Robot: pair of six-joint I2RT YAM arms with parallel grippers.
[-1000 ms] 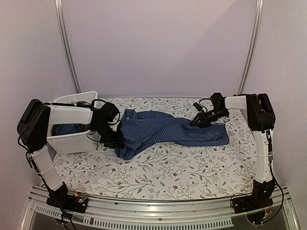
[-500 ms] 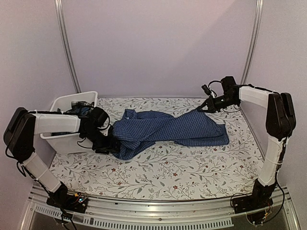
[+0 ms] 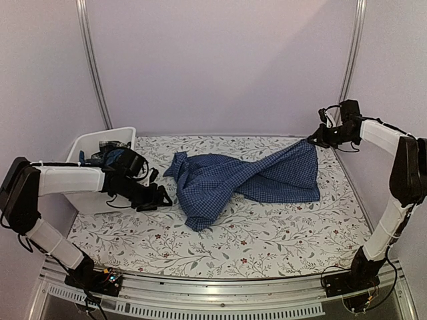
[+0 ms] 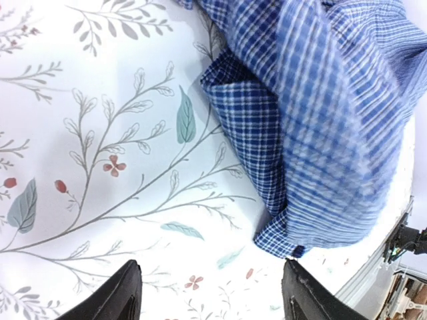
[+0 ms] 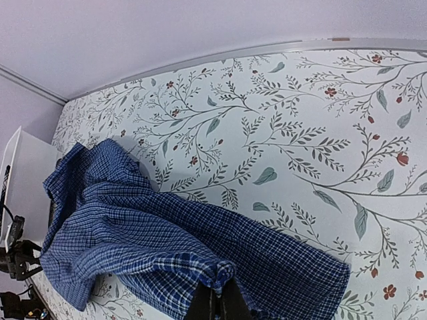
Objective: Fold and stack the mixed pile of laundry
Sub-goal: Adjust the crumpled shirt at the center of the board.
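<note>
The blue-and-white checked shirt (image 3: 233,177) lies spread across the middle of the floral tablecloth (image 3: 267,233). My right gripper (image 3: 312,140) is shut on the shirt's far right edge and holds it lifted above the table. In the right wrist view the fingers (image 5: 217,305) pinch a bunched fold of the shirt (image 5: 153,233). My left gripper (image 3: 160,198) is open and empty, low over the cloth just left of the shirt. In the left wrist view the gripper (image 4: 210,300) faces the shirt's hem corner (image 4: 293,233). A black-and-white plaid piece (image 3: 112,144) and a dark blue garment (image 3: 100,157) lie in the tub.
The white plastic tub (image 3: 107,133) stands at the far left, behind my left arm; it also shows in the right wrist view (image 5: 23,167). The purple back wall and two metal rails bound the table.
My right gripper has carried the shirt's edge up and toward the far right corner, stretching the shirt rightward. The shirt's left edge has slid away from my left gripper, which now sits open beside it.
</note>
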